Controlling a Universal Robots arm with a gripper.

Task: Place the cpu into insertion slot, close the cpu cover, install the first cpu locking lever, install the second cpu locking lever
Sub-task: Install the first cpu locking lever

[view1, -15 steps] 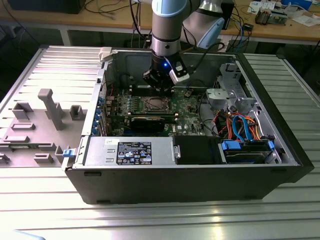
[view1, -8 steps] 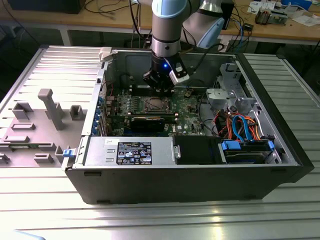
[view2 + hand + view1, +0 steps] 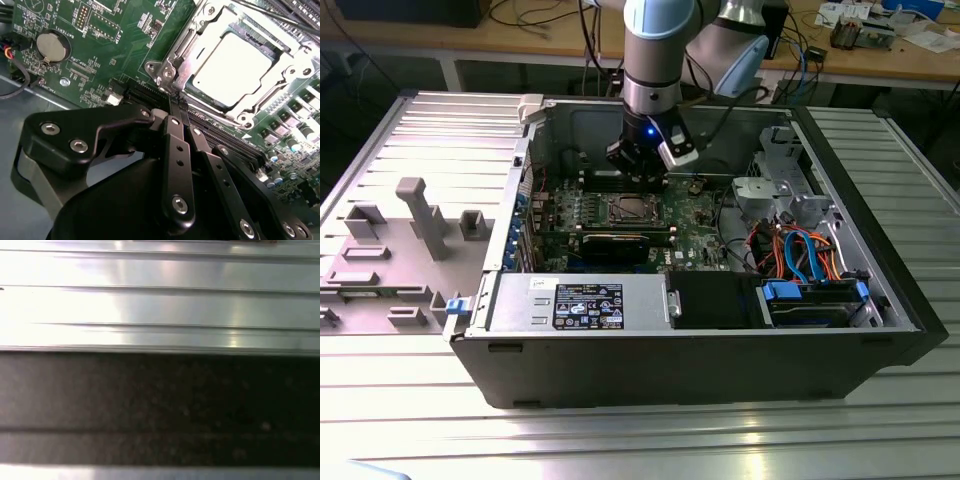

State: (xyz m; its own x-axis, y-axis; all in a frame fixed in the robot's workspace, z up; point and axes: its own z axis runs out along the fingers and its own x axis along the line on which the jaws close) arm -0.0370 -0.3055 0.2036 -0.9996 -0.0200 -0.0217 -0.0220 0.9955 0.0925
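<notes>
CPU (image 3: 234,67), a flat square chip with a silvery-grey metal top, sits in the upper right of the second wrist view, seated beneath the dull-metal windowed cpu cover (image 3: 182,60); we see the black gripper (image 3: 181,114) below it, fingers pinched together, empty.

Exterior even, bright; first wrist view blurred, glare on ribbed metal (image 3: 160,305)

Silvery cpu (image 3: 231,67) under closed cpu cover (image 3: 187,42)
</notes>
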